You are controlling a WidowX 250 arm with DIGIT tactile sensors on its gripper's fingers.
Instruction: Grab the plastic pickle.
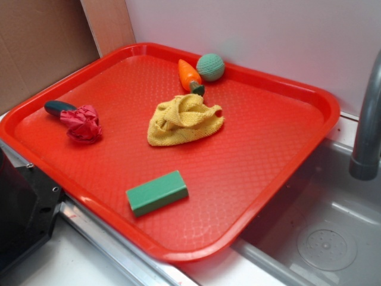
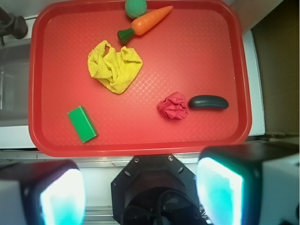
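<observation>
white counter (image 1: 71, 262), red tray (image 1: 286, 173) on it

Pickle (image 1: 57, 107): in the exterior view its right end is hidden behind the crumpled pink cloth (image 1: 82, 123).
Gripper (image 2: 140, 190): in the wrist view the fingers (image 2: 219, 190) are blurred and cut off by the near edge.
Ball (image 2: 135, 6): cut off by the far edge of the wrist view.
Faucet (image 1: 368, 122): top cut off at the right edge.
</observation>
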